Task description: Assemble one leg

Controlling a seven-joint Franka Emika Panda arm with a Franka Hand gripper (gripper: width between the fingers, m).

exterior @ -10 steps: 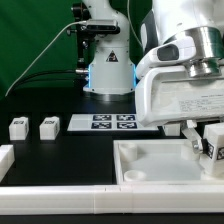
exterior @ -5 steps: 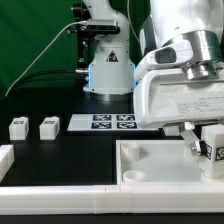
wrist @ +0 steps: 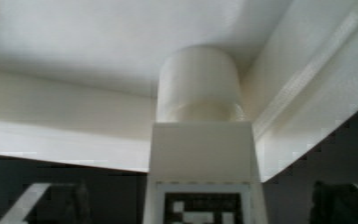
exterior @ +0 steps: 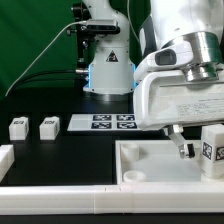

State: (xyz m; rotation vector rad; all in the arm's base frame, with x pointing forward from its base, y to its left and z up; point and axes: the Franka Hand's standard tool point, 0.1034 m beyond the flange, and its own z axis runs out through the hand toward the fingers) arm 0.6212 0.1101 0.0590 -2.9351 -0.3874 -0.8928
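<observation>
One leg (exterior: pixel 211 149), a white block with a black-and-white tag, stands upright at the right end of the large white tray-like piece (exterior: pixel 150 160). My gripper (exterior: pixel 203 150) straddles it. One dark finger (exterior: pixel 180 147) shows a gap to the leg's side. In the wrist view the leg (wrist: pixel 202 130) sits centred between my gripper (wrist: pixel 197 212), its round end pointing away into the tray. The dark fingers (wrist: pixel 55 205) stand apart from it on both sides, so the jaws are open. Two more legs (exterior: pixel 18 127) (exterior: pixel 48 126) rest on the table at the exterior view's left.
The marker board (exterior: pixel 112 122) lies in front of the robot base (exterior: pixel 108 72). A white part (exterior: pixel 5 157) sits at the left edge. A long white wall (exterior: pixel 60 205) runs along the front.
The visible finger has moved toward the exterior view's left, away from the leg. The leg now sits slightly lower and more upright on the tray-like piece.
</observation>
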